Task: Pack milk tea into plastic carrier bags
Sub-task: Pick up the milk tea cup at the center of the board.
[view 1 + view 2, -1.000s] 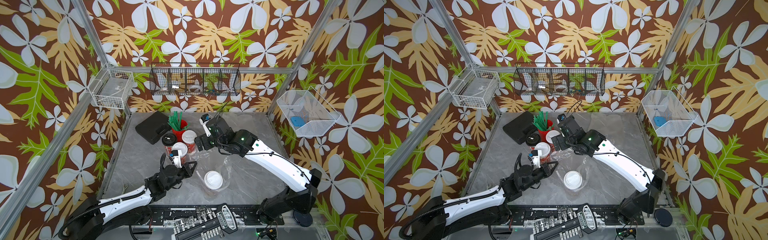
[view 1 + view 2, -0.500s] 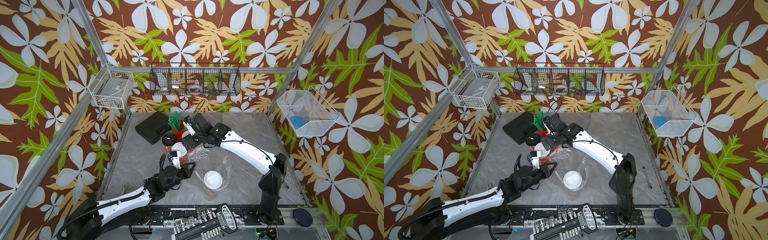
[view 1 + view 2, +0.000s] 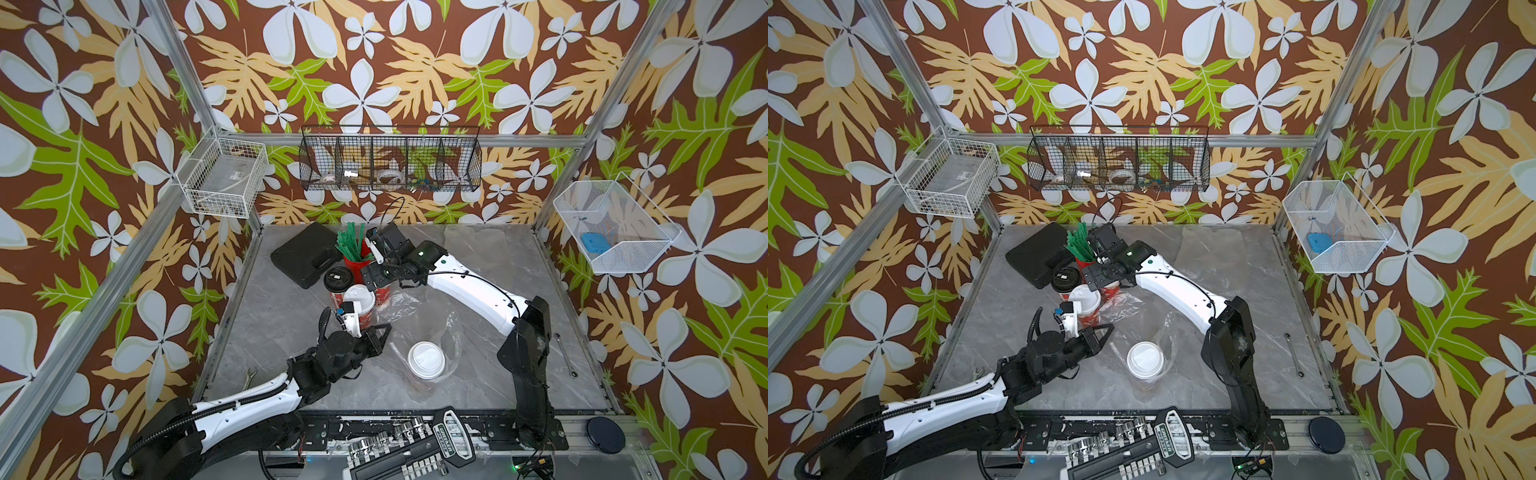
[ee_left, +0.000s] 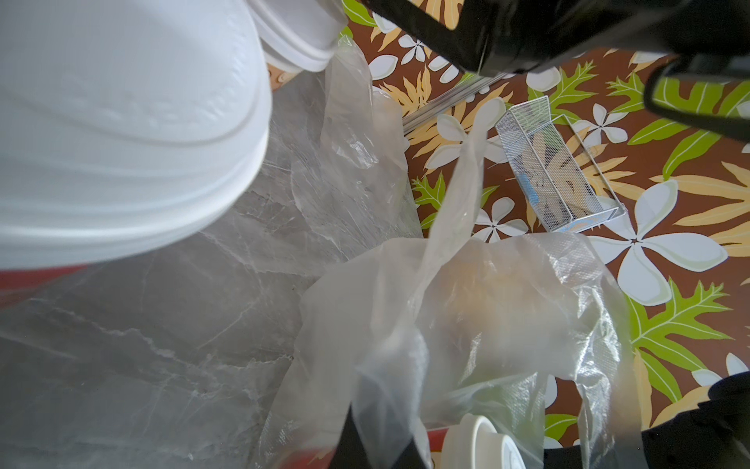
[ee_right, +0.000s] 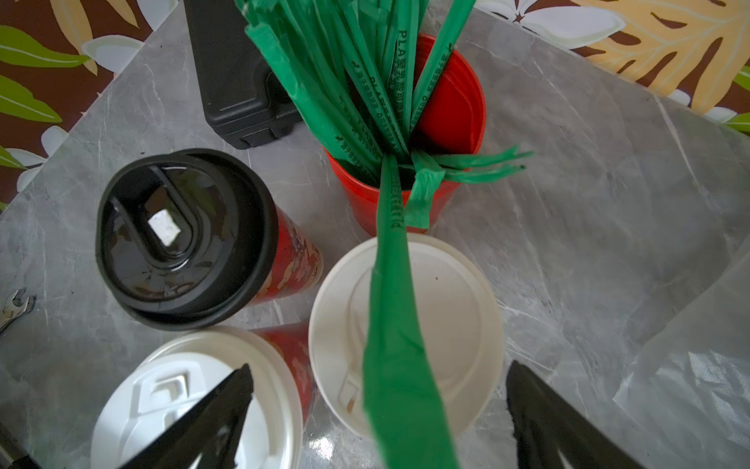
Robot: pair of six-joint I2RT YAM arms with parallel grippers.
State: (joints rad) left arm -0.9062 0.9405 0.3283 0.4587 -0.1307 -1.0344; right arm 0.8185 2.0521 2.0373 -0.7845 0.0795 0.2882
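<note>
Milk tea [image 3: 382,294] half hidden beneath spread right end effector [image 5: 377,367]; left end effector [image 3: 380,336] pinches carrier bag [image 4: 507,292].

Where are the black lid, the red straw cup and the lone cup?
black lid [image 5: 178,243]: right wrist view, its centre.
red straw cup [image 5: 446,101]: right wrist view, inner wall.
lone cup [image 3: 426,360]: in a top view, white lid.

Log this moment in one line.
left gripper: shut on bag | right gripper: open over white-lid cup | bagged cup: one
</note>
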